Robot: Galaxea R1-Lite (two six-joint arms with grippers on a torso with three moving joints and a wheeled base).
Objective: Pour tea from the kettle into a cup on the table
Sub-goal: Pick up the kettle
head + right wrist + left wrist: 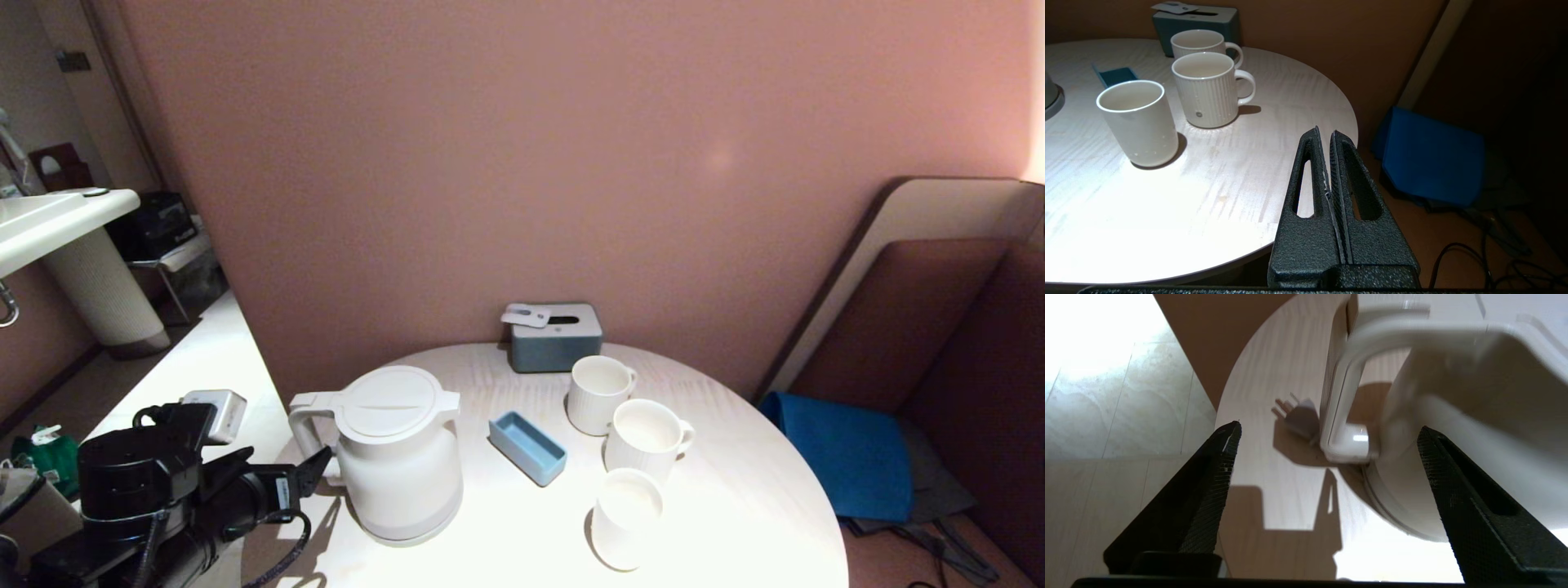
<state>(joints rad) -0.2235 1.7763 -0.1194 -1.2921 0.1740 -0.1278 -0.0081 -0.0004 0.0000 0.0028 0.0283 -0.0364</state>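
The left arm comes in low from the near left, its black wrist and cabling bunched at the near-left corner of the scene, reaching level toward the right. The left gripper (pixel 1329 430) has its two black fingers (pixel 1208 486) spread wide apart with nothing between the pads. The right arm hangs parked at the near right, and the right gripper (pixel 1327 132) points away toward the far side, its two textured fingers pressed together, holding nothing
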